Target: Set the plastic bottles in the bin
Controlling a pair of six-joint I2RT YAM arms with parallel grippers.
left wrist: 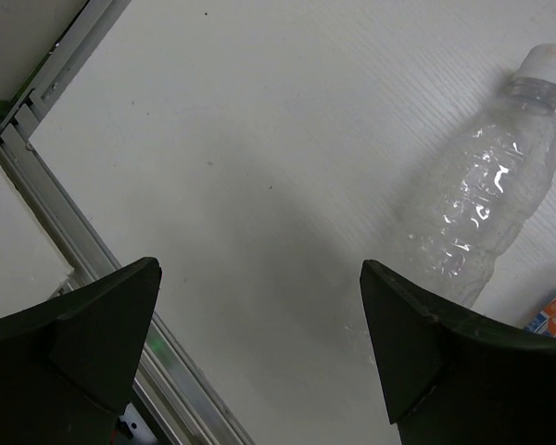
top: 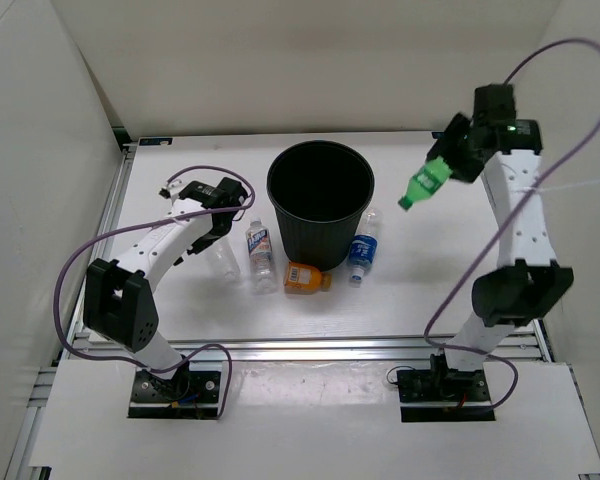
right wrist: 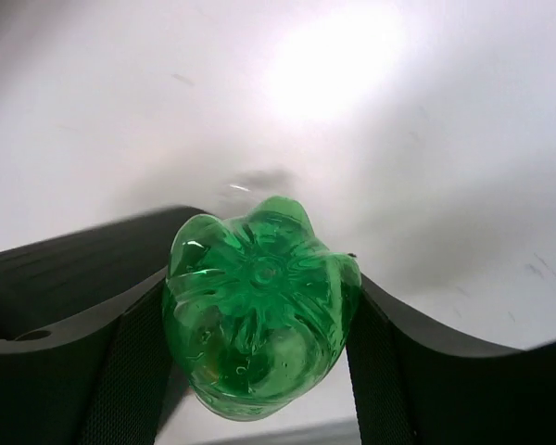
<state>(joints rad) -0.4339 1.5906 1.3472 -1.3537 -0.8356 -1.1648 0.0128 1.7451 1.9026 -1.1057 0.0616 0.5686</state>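
Observation:
The black bin [top: 320, 203] stands upright at the table's middle back. My right gripper [top: 450, 160] is shut on the green bottle [top: 424, 184], holding it in the air right of the bin, cap pointing down-left; its base fills the right wrist view [right wrist: 259, 315]. On the table in front of the bin lie the clear white-labelled bottle [top: 260, 250], the squat orange bottle [top: 306, 277] and the clear blue-labelled bottle [top: 362, 252]. The clear unlabelled bottle [top: 223, 260] lies to the left, also in the left wrist view [left wrist: 482, 209]. My left gripper [top: 216, 228] is open and empty just left of it.
A metal rail [top: 100, 250] runs along the table's left edge, close to my left gripper, and shows in the left wrist view [left wrist: 83, 222]. White walls enclose the table at the back and sides. A corner of the white-labelled bottle's label [left wrist: 551, 313] shows at the right.

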